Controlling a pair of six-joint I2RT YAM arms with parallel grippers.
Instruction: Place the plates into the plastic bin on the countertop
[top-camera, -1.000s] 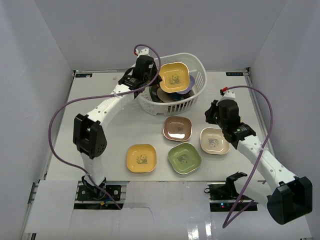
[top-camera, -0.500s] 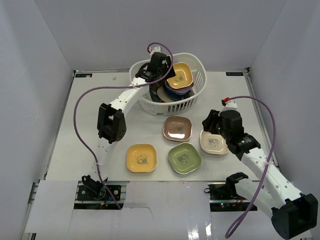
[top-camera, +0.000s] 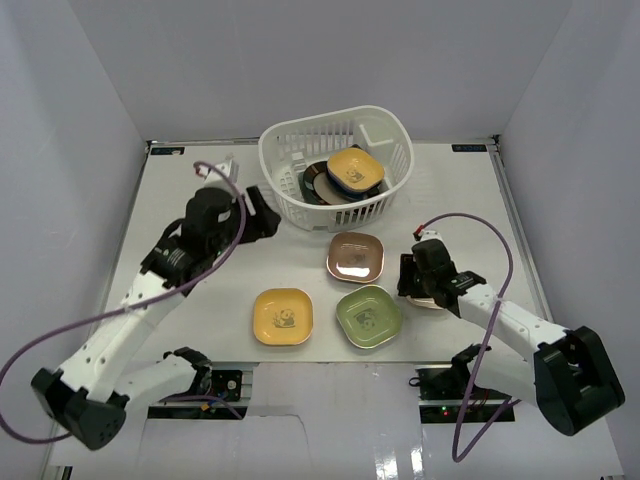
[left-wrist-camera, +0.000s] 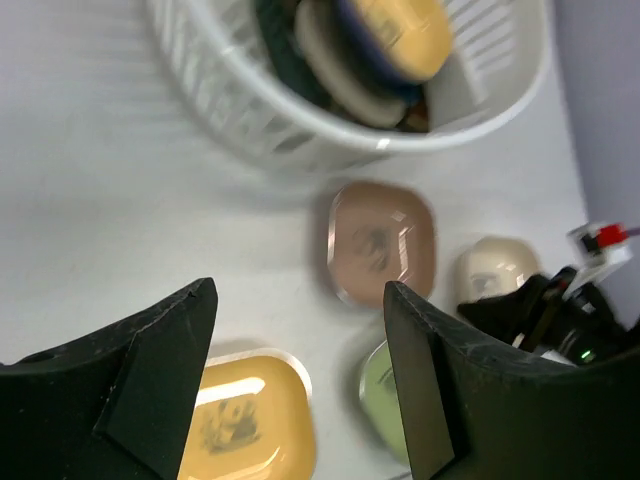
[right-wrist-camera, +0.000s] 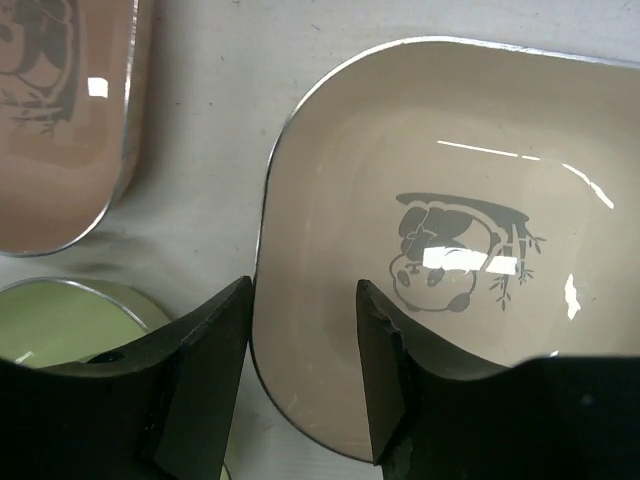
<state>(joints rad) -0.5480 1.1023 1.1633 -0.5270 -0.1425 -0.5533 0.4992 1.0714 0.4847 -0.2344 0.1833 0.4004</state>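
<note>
Plates lie in two groups on the flat white countertop (top-camera: 290, 255). At its far side stands the large white plastic bin with slotted lattice sides (top-camera: 285, 195). A small yellow rounded-square dish (top-camera: 355, 170) sits inside it, on top of a tilted dark-rimmed round plate (top-camera: 315, 185). The left wrist view shows something bluish beneath the yellow dish, perhaps another plate, but it is too blurred to name.

Four small rounded-square dishes rest on the counter in front of the bin. A glossy brown dish (top-camera: 355, 257) is nearest the bin. A green dish (top-camera: 368, 315) lies just in front of it. A second yellow dish (top-camera: 283, 316) lies to the left of the green one. A cream dish with a panda print (right-wrist-camera: 440, 250) is on the right, just beside the brown and green ones.

The left gripper (left-wrist-camera: 298, 290) is spread wide and holds nothing. It hangs above the bare counter left of the bin, pointing towards the bin and the loose dishes.

The right gripper (right-wrist-camera: 303, 290) is low over the cream dish and partly parted, gripping nothing. One finger is outside the dish's left rim and the other is inside the bowl. Whether either finger touches the rim cannot be told.
</note>
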